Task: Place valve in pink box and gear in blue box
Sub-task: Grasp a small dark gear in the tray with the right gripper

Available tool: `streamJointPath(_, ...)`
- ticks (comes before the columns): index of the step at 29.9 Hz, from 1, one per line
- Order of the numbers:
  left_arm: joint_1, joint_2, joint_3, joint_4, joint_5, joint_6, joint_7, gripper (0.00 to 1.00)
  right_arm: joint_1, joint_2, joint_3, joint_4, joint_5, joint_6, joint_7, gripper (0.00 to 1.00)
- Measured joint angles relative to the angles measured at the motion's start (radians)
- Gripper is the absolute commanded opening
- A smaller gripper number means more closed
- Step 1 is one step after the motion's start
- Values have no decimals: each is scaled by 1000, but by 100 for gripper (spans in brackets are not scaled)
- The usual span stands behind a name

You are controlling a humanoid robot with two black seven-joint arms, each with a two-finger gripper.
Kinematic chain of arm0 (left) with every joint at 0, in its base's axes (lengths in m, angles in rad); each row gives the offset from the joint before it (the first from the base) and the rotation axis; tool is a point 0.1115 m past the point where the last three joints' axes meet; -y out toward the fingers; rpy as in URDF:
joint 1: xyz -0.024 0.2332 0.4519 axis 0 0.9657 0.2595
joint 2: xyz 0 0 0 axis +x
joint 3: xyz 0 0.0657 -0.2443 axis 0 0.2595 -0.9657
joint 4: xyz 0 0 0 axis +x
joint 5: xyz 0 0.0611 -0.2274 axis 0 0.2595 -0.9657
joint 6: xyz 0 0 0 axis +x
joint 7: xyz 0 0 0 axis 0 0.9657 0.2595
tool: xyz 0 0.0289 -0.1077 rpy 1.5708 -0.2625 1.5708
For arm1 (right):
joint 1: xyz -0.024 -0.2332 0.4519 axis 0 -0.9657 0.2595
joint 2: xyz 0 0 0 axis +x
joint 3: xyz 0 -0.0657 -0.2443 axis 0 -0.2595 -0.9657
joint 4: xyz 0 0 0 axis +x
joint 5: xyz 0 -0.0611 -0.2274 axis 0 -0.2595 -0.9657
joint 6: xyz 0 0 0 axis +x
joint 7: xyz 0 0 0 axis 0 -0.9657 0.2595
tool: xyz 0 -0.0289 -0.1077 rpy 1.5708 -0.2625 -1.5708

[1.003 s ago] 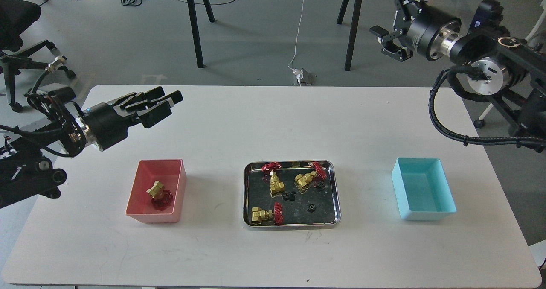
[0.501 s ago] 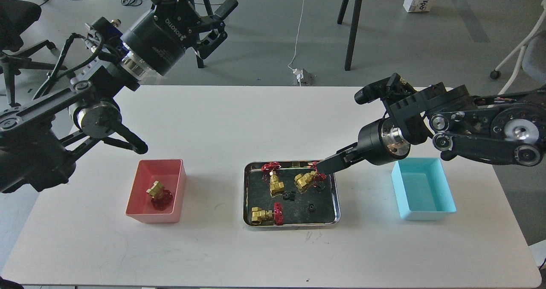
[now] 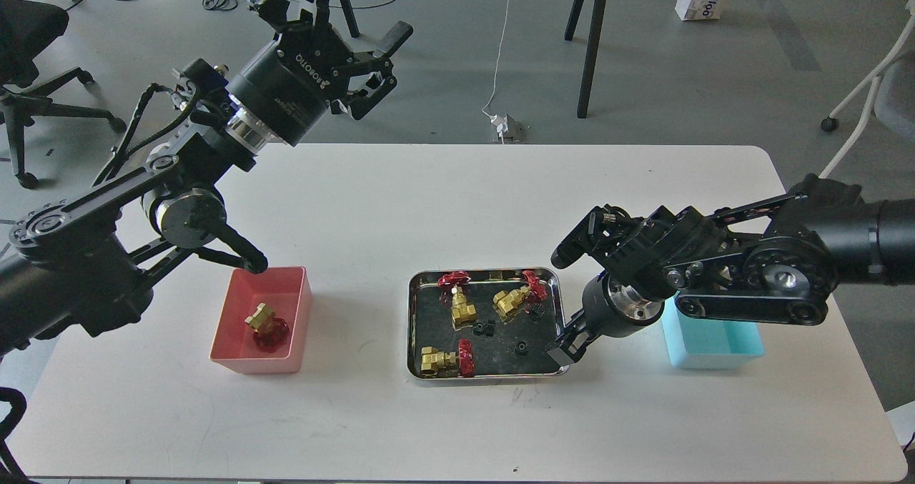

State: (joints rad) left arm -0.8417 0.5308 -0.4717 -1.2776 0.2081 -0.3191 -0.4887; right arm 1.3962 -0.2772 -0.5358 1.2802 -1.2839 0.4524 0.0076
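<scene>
One valve point(image 3: 264, 323) lies in the pink box point(image 3: 236, 327) at the left. Three more valves point(image 3: 457, 302) point(image 3: 516, 299) point(image 3: 447, 359) lie in the steel tray point(image 3: 486, 379) with tiny black gears point(image 3: 522, 347) point(image 3: 486, 327). The blue box point(image 3: 715, 344) is at the right, empty where it shows and partly hidden by my right arm. My right gripper point(image 3: 561, 348) points down at the tray's front right corner, just right of a gear; its dark fingers cannot be told apart. My left gripper point(image 3: 336, 26) is open and empty, raised high beyond the table's far left edge.
My left arm's elbow point(image 3: 246, 259) hangs just over the pink box's back rim. My right forearm point(image 3: 750, 284) crosses above the blue box. Table legs, cables and office chairs stand on the floor beyond the white table point(image 3: 457, 205).
My right gripper has moved from the back right valve down to the tray's front right corner, and the arm now covers part of the blue box. My left arm has risen high and swung right.
</scene>
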Motion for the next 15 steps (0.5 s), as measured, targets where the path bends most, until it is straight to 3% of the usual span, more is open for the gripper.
streamJointPath(15, 24, -25, -1, 16, 2, -6, 0, 95, -61, 137, 0, -134, 1, -31, 1, 64)
